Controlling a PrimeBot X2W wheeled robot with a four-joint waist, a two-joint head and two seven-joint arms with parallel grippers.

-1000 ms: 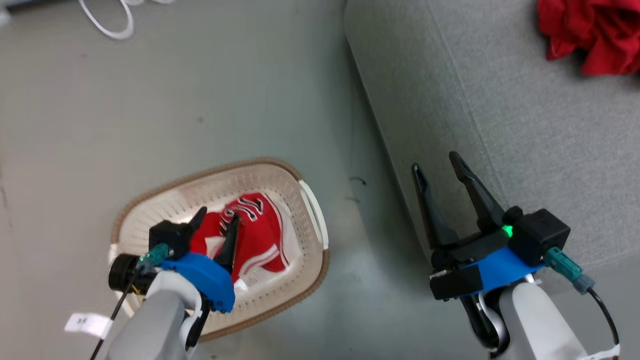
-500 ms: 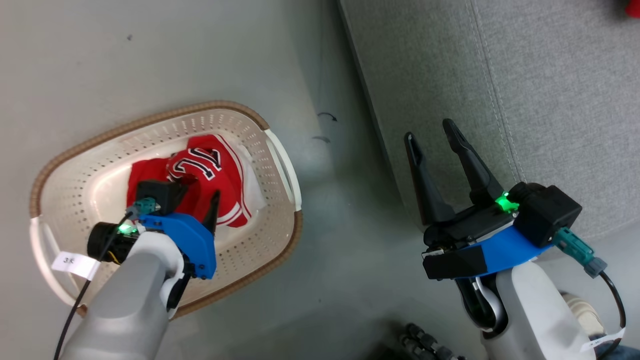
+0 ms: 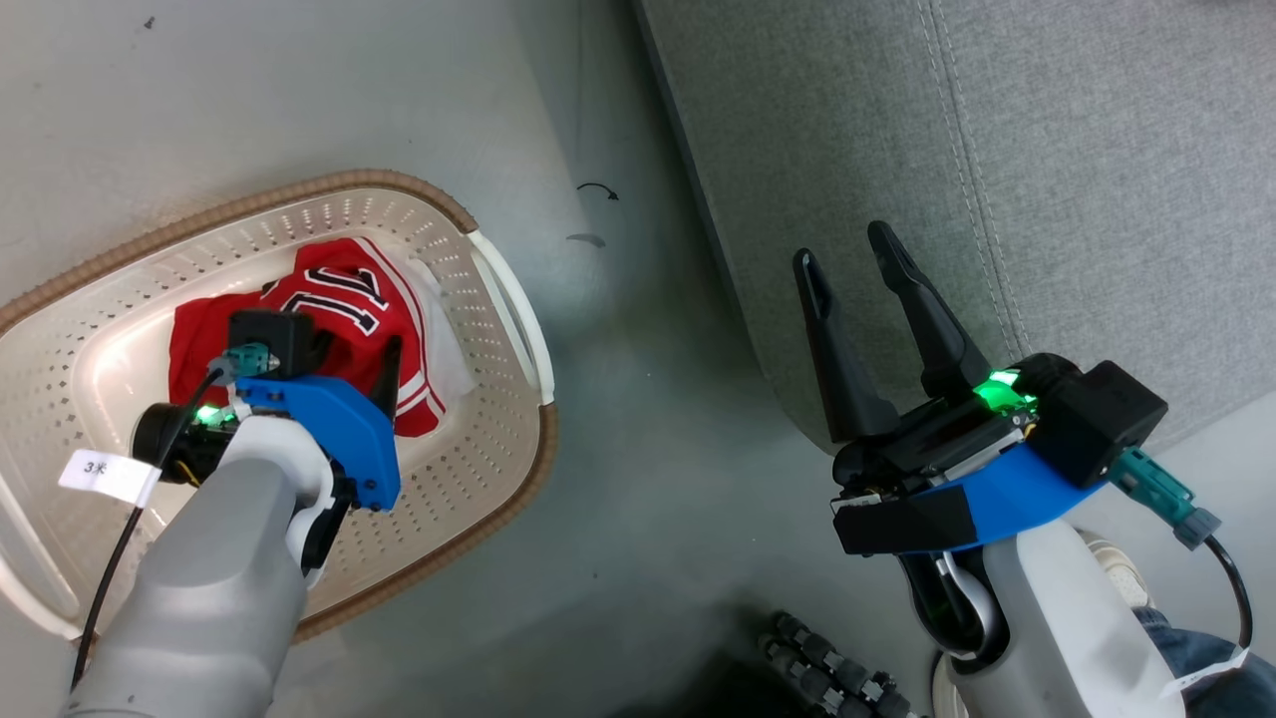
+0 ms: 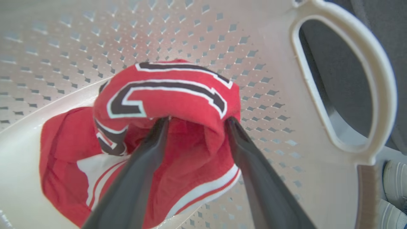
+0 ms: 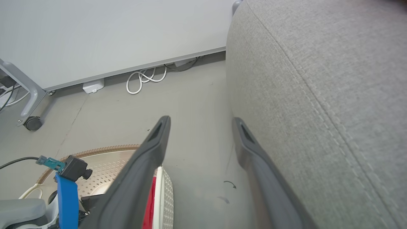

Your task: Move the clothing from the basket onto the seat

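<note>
The red jersey (image 3: 339, 299) lies crumpled in the basket (image 3: 299, 189), in the end nearest the seat (image 3: 997, 150). Its long axis runs roughly along the basket's own, with the black-and-white numbers facing up and the white-striped hem turned toward the basket's white handle on the seat side. The cloth is soft and bunched into a rounded hump. The basket is oval cream plastic with walls pierced by small holes under a brown woven-look rim, and it stands on the smooth grey floor (image 3: 299, 80) beside the seat, a grey cushion of coarse weave with a stitched seam. The left tool (image 4: 197, 122) is inside the basket with its fingers spread wide, the tips pressed into the jersey on either side of the numbered hump and not closed on it. A second ago those tips hovered above the cloth; the head camera has also swung since then. The right tool (image 3: 845, 249) hangs open and empty beyond the basket's seat-side handle, over the seat's edge.
</note>
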